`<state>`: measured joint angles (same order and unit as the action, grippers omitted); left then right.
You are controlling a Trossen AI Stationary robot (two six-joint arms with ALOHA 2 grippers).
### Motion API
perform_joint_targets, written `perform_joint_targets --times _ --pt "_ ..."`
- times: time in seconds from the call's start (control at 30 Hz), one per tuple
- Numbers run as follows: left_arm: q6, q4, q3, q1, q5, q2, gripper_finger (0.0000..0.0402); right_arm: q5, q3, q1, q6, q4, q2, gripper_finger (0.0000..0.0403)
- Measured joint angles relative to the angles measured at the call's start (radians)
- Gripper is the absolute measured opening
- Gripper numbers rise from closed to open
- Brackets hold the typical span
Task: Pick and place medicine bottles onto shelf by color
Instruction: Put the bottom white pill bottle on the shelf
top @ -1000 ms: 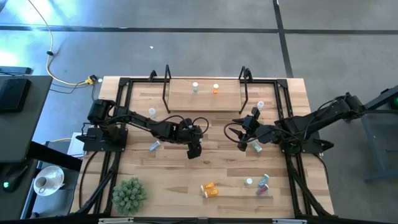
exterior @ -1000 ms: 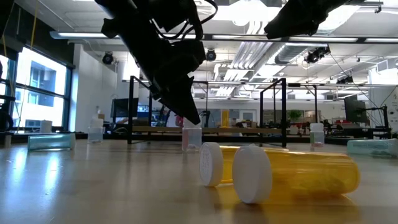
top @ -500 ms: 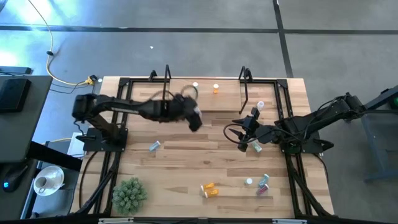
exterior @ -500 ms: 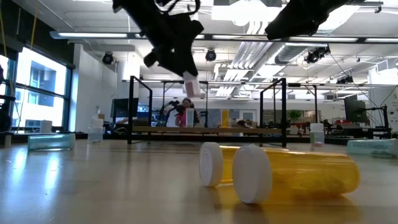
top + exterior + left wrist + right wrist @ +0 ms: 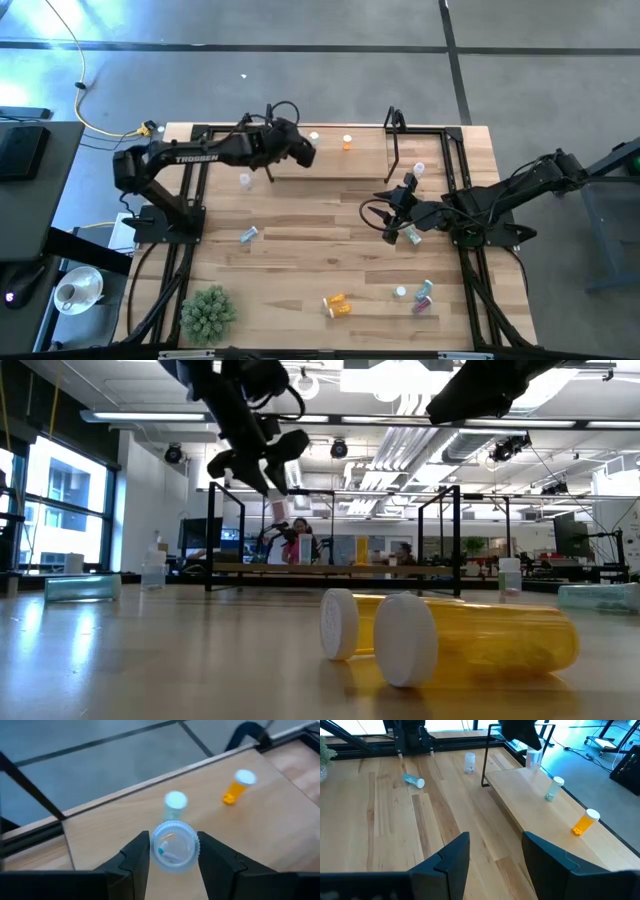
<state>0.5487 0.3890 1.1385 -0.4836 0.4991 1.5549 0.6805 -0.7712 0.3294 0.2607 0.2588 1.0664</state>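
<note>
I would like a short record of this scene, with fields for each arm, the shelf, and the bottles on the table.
left gripper: above the shelf, jaws shut on a clear bottle with a white cap
right gripper: waits above the right half of the table, jaws open, holding nothing
shelf: carries a teal bottle and an orange bottle, both upright
table: two orange bottles lie near the front edge; more bottles lie or stand elsewhere
other: green plant ball at the front left corner
</note>
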Motion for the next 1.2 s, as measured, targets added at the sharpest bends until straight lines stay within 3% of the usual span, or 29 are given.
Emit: perform_joint_targets --times 0.33,0.57,0.77,1.0,1.2 --pt "-0.002 0.002 0.051 -0.013 -0.028 0.003 0.0129 0.0 0.0 -0.002 0.0 0.0 0.0 0.0172" --pt "-0.033 0.001 0.154 0.032 -0.02 0.003 0.0129 0.0 0.0 -0.002 0.0 0.0 0.0 0.0172" --pt "-0.082 0.018 0.169 0.099 -0.02 0.01 0.0129 0.001 0.0 -0.002 0.0 0.0 0.0 0.0172" --pt "-0.089 0.193 0.169 0.129 -0.012 0.074 0.0129 0.0 0.0 -0.002 0.0 0.0 0.0 0.0172" --pt "0.009 0.309 0.168 0.124 0.019 0.142 0.0129 0.0 0.0 -0.002 0.0 0.0 0.0 0.0172"
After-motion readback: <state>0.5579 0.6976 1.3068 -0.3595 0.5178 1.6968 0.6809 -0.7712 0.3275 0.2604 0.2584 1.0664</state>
